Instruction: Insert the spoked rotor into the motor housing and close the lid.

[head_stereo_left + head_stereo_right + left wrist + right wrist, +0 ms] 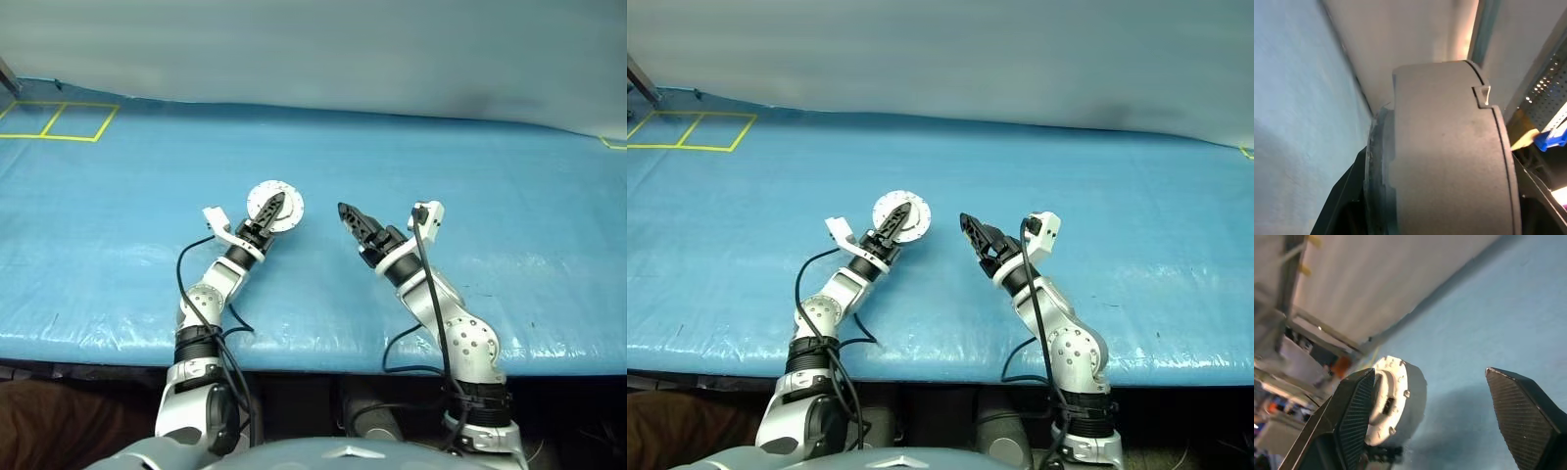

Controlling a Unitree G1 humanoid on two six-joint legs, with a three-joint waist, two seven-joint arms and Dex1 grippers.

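Observation:
My left gripper [276,204] is shut on the motor housing [290,213], a short round grey drum held just above the blue table with its pale, bolt-dotted face turned up toward me. In the left wrist view the housing's grey side [1449,156] sits between the black fingers [1344,200]. A thin notched seam rings it near one end, apparently where the lid [1506,147] sits closed on it. The spoked rotor is hidden. My right gripper [349,217] hangs open and empty a short way to the right of the housing [1400,396], pointing toward it.
A blue tarp [470,196] covers the table, whose front edge [313,357] runs just before my arms. Yellow tape squares [59,119] mark the far left corner. A grey wall [313,49] stands behind the table.

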